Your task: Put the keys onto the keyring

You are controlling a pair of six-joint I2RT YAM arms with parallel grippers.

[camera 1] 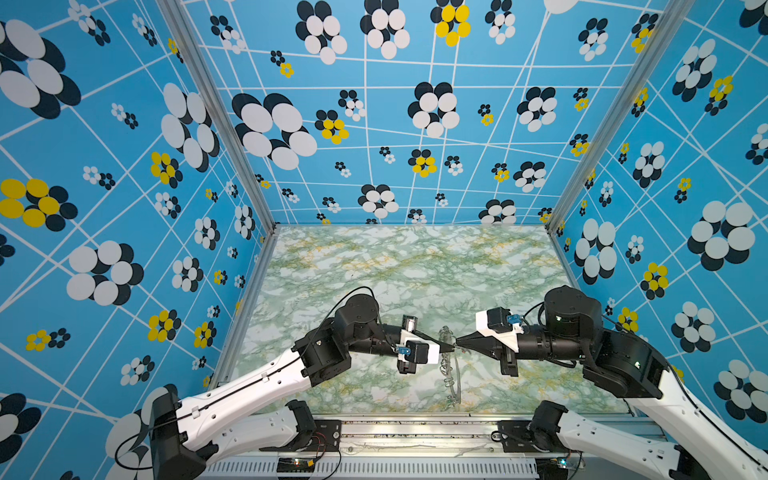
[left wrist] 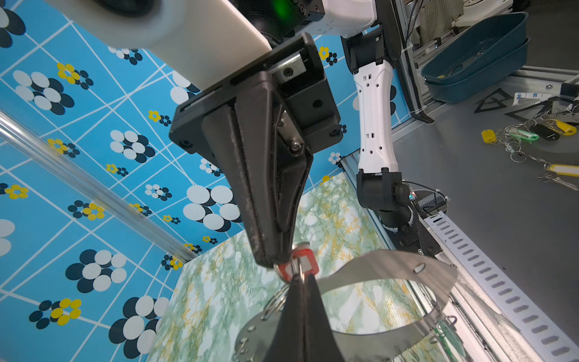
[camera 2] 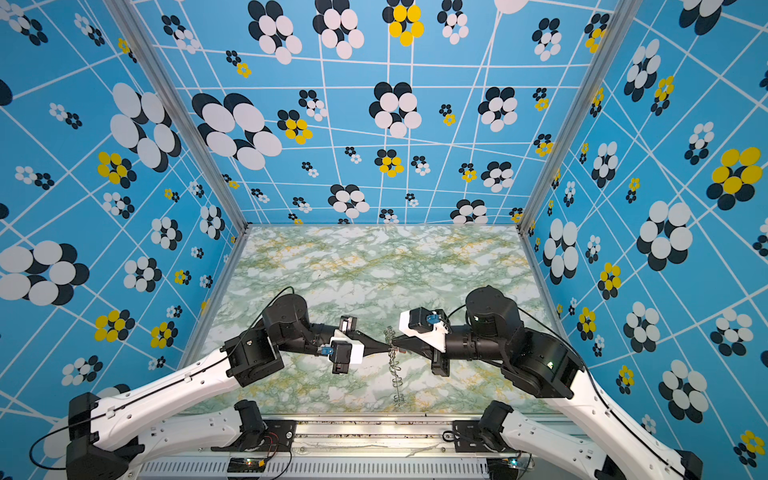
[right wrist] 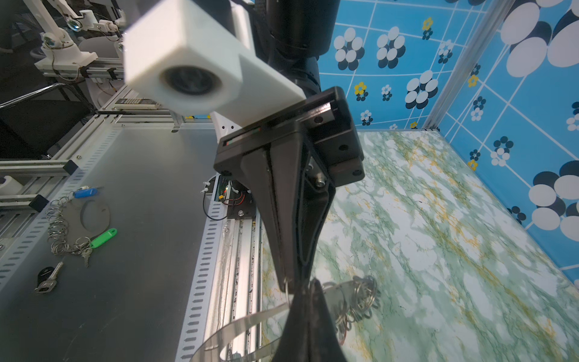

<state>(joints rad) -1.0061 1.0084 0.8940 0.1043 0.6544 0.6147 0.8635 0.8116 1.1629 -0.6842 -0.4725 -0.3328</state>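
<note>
Keyring is held on edge over the table, 6 o'clock half, red key at its rim. Left gripper, stretched toward 3 o'clock, is clamped on a rim ring. Right gripper, stretched toward 9 o'clock, is closed, tip at the key, grip unclear.

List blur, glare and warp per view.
In both top views lines on the back wall bow and the front rail glares; left wrist view, the white camera housing is defocused; right wrist view, the camera block blurs and the keyring gleams.
</note>
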